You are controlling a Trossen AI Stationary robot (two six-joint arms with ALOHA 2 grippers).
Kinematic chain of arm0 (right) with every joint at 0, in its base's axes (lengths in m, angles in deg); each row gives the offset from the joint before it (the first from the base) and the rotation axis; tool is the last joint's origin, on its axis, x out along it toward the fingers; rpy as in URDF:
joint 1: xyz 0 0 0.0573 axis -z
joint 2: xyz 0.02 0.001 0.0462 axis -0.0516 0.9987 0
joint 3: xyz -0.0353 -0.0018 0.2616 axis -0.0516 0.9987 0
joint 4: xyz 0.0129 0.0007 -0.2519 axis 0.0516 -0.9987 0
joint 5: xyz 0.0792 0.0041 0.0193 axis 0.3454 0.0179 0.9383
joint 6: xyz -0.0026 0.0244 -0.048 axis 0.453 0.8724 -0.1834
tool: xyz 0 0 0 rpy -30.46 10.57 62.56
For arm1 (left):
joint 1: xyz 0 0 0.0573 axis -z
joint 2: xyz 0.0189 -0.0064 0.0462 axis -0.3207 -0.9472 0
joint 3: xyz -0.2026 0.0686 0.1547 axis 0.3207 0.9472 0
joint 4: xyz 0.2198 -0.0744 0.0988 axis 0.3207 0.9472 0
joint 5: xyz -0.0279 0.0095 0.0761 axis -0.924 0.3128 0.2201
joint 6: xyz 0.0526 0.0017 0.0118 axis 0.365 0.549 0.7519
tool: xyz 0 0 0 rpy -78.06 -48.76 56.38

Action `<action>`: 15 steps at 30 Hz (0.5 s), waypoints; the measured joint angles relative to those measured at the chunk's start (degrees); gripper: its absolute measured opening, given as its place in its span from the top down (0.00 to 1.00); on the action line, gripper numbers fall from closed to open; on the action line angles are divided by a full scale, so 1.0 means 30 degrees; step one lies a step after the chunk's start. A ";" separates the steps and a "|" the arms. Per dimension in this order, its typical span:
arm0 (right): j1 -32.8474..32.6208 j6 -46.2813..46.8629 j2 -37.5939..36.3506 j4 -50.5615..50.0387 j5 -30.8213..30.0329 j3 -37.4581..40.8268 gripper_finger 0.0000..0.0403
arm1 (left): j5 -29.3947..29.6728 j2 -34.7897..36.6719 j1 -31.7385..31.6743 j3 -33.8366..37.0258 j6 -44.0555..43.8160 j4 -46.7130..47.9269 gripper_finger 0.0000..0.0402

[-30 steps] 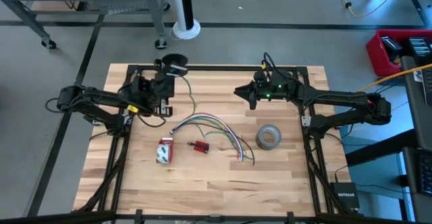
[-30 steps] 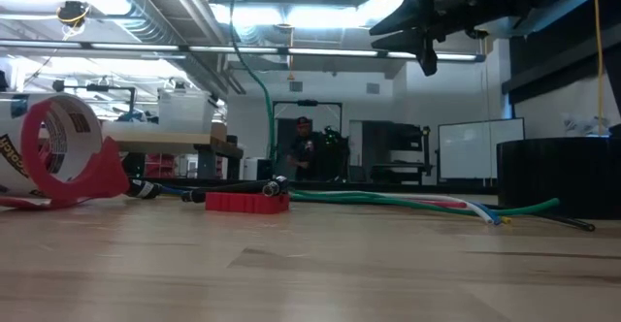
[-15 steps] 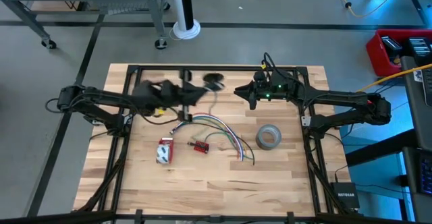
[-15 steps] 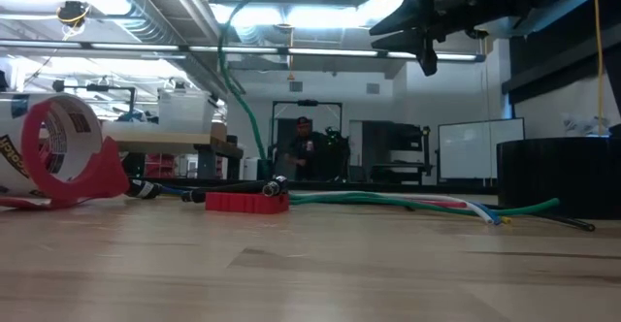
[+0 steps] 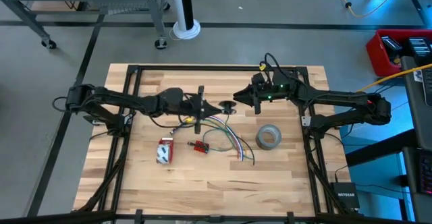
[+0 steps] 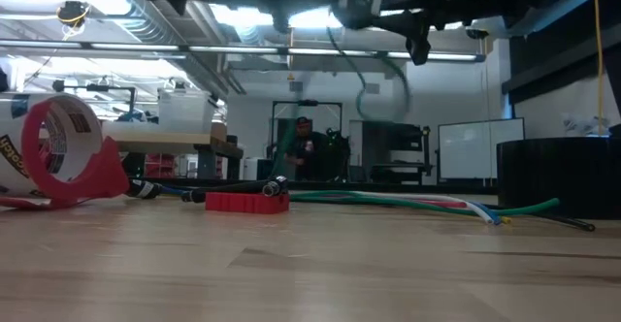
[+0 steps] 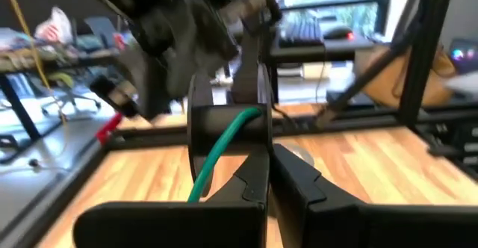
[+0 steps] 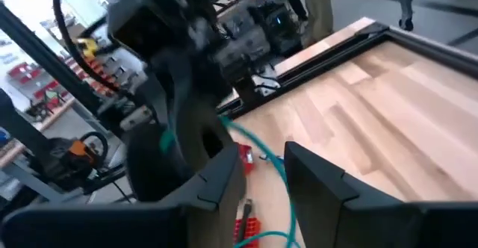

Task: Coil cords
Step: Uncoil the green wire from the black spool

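two dark grippers meet mid-air above table centre. left gripper (image 5: 214, 106) pinches small round black spool with green cord, teal strand trailing down. right gripper (image 5: 241, 93) spread, just beside spool. grey tape roll (image 5: 268, 137) lies near. black box reads NETGEAR.

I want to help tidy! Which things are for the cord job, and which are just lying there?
For the job: spool with green cord; left tool holding it; right tool, open, close by.
Just lying there: coloured wires; grey tape roll; tape dispenser; red block.
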 joint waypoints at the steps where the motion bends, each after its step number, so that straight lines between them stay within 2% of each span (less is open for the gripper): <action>1: 0.0013 -0.0062 0.0000 0.0026 0.0000 0.0000 0.72 | -0.0027 -0.0309 0.0000 0.0000 0.0023 -0.0098 1.00; 5: 0.0014 -0.0110 0.0000 -0.0265 -0.0004 0.0000 0.72 | 0.0056 -0.0940 -0.0045 0.0007 0.0037 -0.0357 1.00; 15: 0.0023 -0.0976 0.0000 -0.2374 0.1042 0.0000 0.72 | -0.0070 -0.0440 -0.1091 0.0015 -0.0627 -0.0231 1.00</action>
